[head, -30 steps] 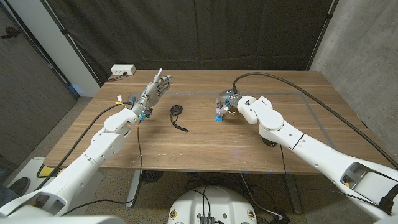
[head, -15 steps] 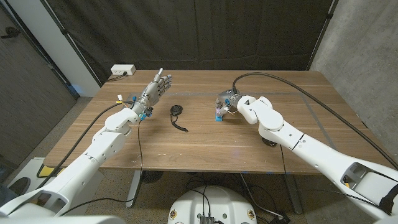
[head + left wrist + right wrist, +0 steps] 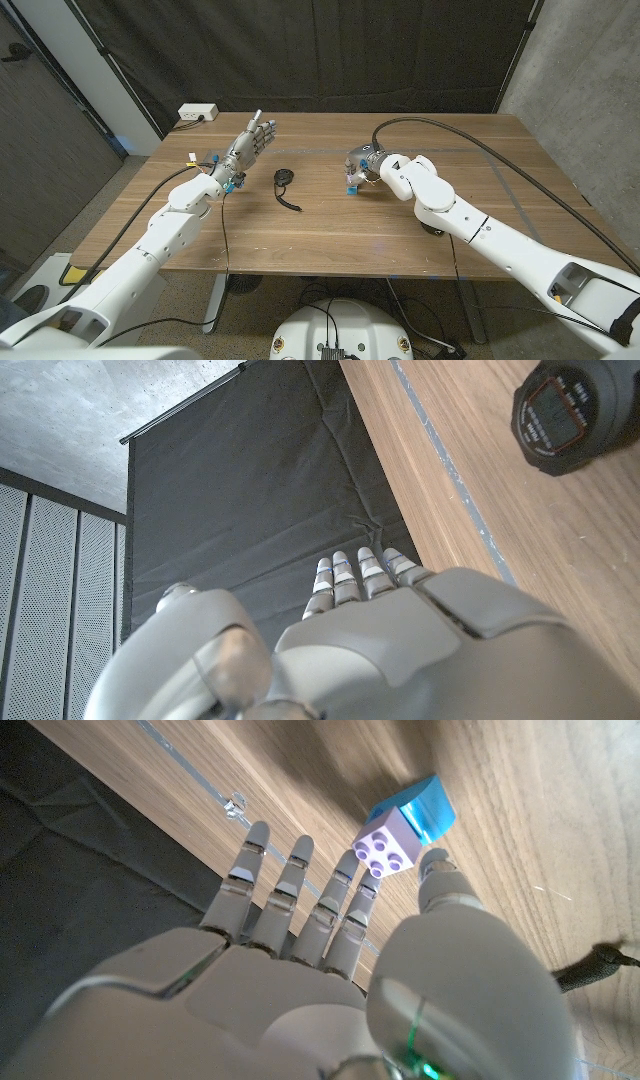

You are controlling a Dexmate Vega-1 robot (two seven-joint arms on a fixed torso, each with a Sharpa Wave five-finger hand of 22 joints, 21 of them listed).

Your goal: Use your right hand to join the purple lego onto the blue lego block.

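Note:
The purple lego [image 3: 385, 850] sits joined to the blue lego block [image 3: 428, 808], which lies on the wooden table [image 3: 330, 225]. In the head view the small stack [image 3: 351, 184] stands just in front of my right hand [image 3: 362, 163]. My right hand [image 3: 330, 950] reaches over it, with the thumb tip [image 3: 438, 870] and one fingertip [image 3: 366, 888] against opposite sides of the purple lego; the other fingers are stretched out beside it. My left hand [image 3: 250, 140] is raised over the table's left part with its fingers straight and holds nothing.
A black stopwatch [image 3: 283, 177] with its cord [image 3: 292, 200] lies between the two hands, and it is also in the left wrist view [image 3: 562, 415]. A white power strip [image 3: 197, 113] sits at the far left corner. A black cable [image 3: 480, 140] runs along my right arm.
My right hand has shifted very slightly to the left at the lego stack. The left arm and the stopwatch have not moved.

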